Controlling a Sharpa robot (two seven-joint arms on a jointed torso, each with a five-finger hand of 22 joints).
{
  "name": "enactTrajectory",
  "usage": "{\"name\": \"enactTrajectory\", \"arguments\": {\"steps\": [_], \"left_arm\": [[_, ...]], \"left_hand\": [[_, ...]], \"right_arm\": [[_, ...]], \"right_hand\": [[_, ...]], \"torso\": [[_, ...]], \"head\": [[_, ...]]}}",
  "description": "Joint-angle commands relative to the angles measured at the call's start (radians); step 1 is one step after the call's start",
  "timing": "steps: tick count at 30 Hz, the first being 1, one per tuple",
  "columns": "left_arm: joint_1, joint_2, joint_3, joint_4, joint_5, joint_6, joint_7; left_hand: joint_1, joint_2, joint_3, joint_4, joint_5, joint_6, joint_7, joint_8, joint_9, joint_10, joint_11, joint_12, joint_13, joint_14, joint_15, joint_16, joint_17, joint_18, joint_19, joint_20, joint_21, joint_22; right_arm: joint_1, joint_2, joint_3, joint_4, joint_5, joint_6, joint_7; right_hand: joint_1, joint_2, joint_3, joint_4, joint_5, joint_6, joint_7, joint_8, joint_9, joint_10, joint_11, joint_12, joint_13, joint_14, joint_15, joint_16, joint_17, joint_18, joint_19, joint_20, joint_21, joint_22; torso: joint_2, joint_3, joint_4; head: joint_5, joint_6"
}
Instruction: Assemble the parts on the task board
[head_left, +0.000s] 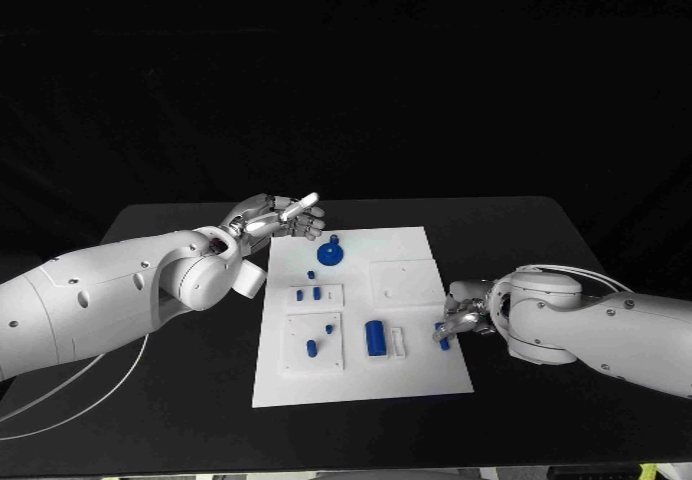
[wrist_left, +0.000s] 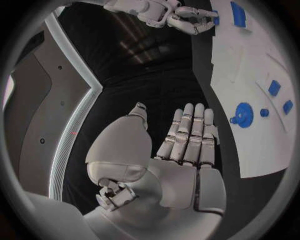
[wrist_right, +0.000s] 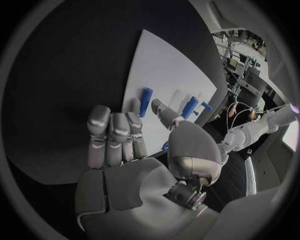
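Head view shows the white task board (head_left: 418, 375) lying in the middle of the black counter (head_left: 173, 410), with small blue parts on it: a round blue part with a stem (head_left: 332, 255) near the far left corner, a blue cylinder (head_left: 375, 338) toward the near middle, and smaller blue pieces (head_left: 307, 294) on the left raised plates. At the board's right edge a small blue part (head_left: 443, 337) sits at the fingertips of the right hand (head_left: 464, 318), which is curled above the board there; whether it actually grips that part I cannot tell. The left hand (head_left: 277, 217) is raised just beyond the board's far left corner, well apart from the parts, fingers straight and together, grasping nothing.
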Motion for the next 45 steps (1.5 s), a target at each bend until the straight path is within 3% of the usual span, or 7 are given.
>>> {"name": "enactTrajectory", "arguments": {"steps": [1, 5, 17, 24, 26, 33, 45], "left_arm": [[0.0, 0.0, 0.001, 0.003, 0.005, 0.015, 0.01], [0.0, -0.001, 0.001, 0.004, 0.005, 0.014, 0.01], [0.0, -0.001, 0.001, 0.005, 0.005, 0.015, 0.011], [0.0, -0.002, 0.001, 0.005, 0.005, 0.015, 0.011], [0.0, -0.002, 0.001, 0.005, 0.005, 0.014, 0.011], [0.0, -0.002, 0.001, 0.005, 0.005, 0.015, 0.011], [0.0, -0.002, 0.001, 0.004, 0.005, 0.016, 0.011]], "left_hand": [[0.01, -0.004, -0.007, -0.001, 0.003, 0.01, 0.013, 0.006, -0.001, 0.006, 0.001, -0.002, 0.0, 0.008, -0.001, 0.004, -0.001, 0.02, 0.009, 0.0, -0.004, 0.002], [0.01, -0.003, -0.007, 0.0, 0.003, 0.01, 0.013, 0.006, -0.001, 0.006, 0.001, -0.002, 0.0, 0.008, -0.001, 0.004, -0.001, 0.02, 0.01, 0.0, -0.004, 0.002], [0.009, -0.003, -0.008, 0.0, 0.003, 0.01, 0.013, 0.006, -0.002, 0.006, 0.001, -0.003, 0.0, 0.008, -0.001, 0.004, -0.002, 0.019, 0.01, -0.001, -0.005, 0.002], [0.009, -0.002, -0.009, 0.0, 0.004, 0.01, 0.013, 0.006, -0.002, 0.006, 0.001, -0.003, 0.0, 0.008, -0.001, 0.004, -0.002, 0.019, 0.01, -0.001, -0.005, 0.002], [0.009, -0.002, -0.009, 0.0, 0.004, 0.01, 0.013, 0.006, -0.002, 0.006, 0.001, -0.003, 0.0, 0.008, -0.001, 0.004, -0.002, 0.019, 0.01, -0.001, -0.005, 0.002], [0.008, -0.002, -0.009, 0.0, 0.004, 0.009, 0.013, 0.006, -0.003, 0.006, 0.001, -0.003, 0.0, 0.008, -0.001, 0.004, -0.002, 0.019, 0.011, -0.001, -0.006, 0.002], [0.008, -0.002, -0.01, 0.0, 0.004, 0.009, 0.013, 0.005, -0.003, 0.006, 0.001, -0.003, 0.0, 0.008, -0.002, 0.004, -0.002, 0.019, 0.011, -0.001, -0.006, 0.003]], "right_arm": [[-0.012, 0.01, -0.002, -0.006, -0.145, 0.036, -0.007], [-0.023, 0.016, -0.002, -0.013, -0.224, 0.04, -0.006], [-0.027, 0.043, -0.003, 0.001, -0.23, 0.045, 0.001], [-0.028, 0.044, -0.003, -0.002, -0.189, 0.031, 0.001], [-0.028, 0.041, -0.003, -0.004, -0.133, 0.017, 0.005], [-0.028, 0.037, -0.002, 0.005, 0.061, -0.016, 0.025], [-0.014, 0.027, 0.009, 0.037, 0.181, -0.089, 0.048]], "right_hand": [[0.028, 0.001, 0.021, -0.006, -0.005, 0.003, -0.001, -0.006, -0.001, 0.003, -0.006, -0.001, -0.002, 0.0, -0.008, 0.002, 0.001, 0.059, 0.002, -0.002, 0.0, 0.005], [0.025, -0.008, 0.024, -0.003, -0.005, 0.0, 0.001, -0.007, 0.001, -0.001, -0.004, -0.007, -0.006, 0.0, -0.006, 0.002, 0.001, 0.059, 0.003, 0.0, 0.001, 0.005], [0.064, -0.031, 0.06, -0.008, -0.005, -0.02, 0.009, -0.022, 0.004, -0.022, 0.004, -0.032, -0.023, -0.001, 0.0, -0.001, -0.002, 0.059, 0.0, 0.002, -0.001, 0.005], [0.104, 0.007, 0.096, -0.043, 0.033, -0.052, 0.027, -0.055, -0.02, -0.029, 0.021, -0.037, -0.027, 0.0, 0.016, -0.004, -0.005, 0.059, -0.004, 0.01, 0.0, 0.007], [0.101, 0.018, 0.102, -0.048, 0.073, -0.051, 0.029, -0.059, -0.026, -0.029, 0.023, -0.037, -0.028, 0.001, 0.018, -0.005, -0.005, 0.059, -0.004, 0.013, 0.001, 0.008], [0.07, 0.046, 0.115, -0.024, 0.073, -0.046, 0.03, -0.066, -0.041, -0.034, 0.025, -0.045, -0.037, 0.001, 0.02, -0.007, -0.007, 0.059, -0.005, 0.02, 0.001, 0.008], [0.036, 0.041, 0.11, 0.004, 0.061, -0.033, 0.028, -0.067, -0.051, -0.032, 0.023, -0.043, -0.038, 0.002, 0.018, -0.008, -0.007, 0.059, -0.004, 0.021, 0.001, 0.007]], "torso": [[0.0, 0.0007, 0.0002], [0.0, 0.0004, -0.0003], [0.0, 0.0007, -0.0005], [0.0, 0.0, 0.0], [0.0, -0.0003, 0.0004], [0.0, 0.0008, 0.0], [0.0, 0.0, -0.0007]], "head": [[0.002, -0.002], [0.003, -0.002], [0.004, -0.004], [0.006, -0.007], [0.006, -0.007], [0.011, -0.008], [0.014, -0.011]]}}
